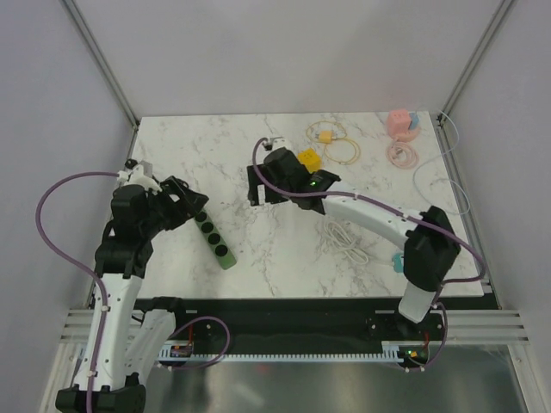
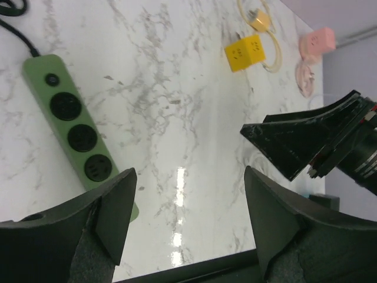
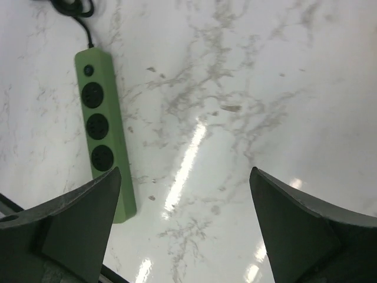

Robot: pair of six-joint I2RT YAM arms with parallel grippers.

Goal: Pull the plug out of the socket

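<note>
A green power strip (image 1: 217, 241) lies on the marble table at the left; three of its four round sockets show empty in the left wrist view (image 2: 73, 132) and the right wrist view (image 3: 103, 141). A yellow cube socket (image 1: 308, 158) sits at the back middle, and a yellow plug (image 1: 325, 135) on a coiled yellow cable lies apart behind it. A pink socket block (image 1: 399, 122) stands at the back right. My left gripper (image 1: 191, 205) is open and empty well above the strip's far end. My right gripper (image 1: 256, 188) is open and empty over bare marble right of the strip.
A white coiled cable (image 1: 346, 239) lies under my right arm. A pink cable coil (image 1: 401, 155) lies near the pink block. A small white item (image 1: 277, 142) is part of my right gripper. The strip's black cord (image 3: 70, 9) runs off its far end.
</note>
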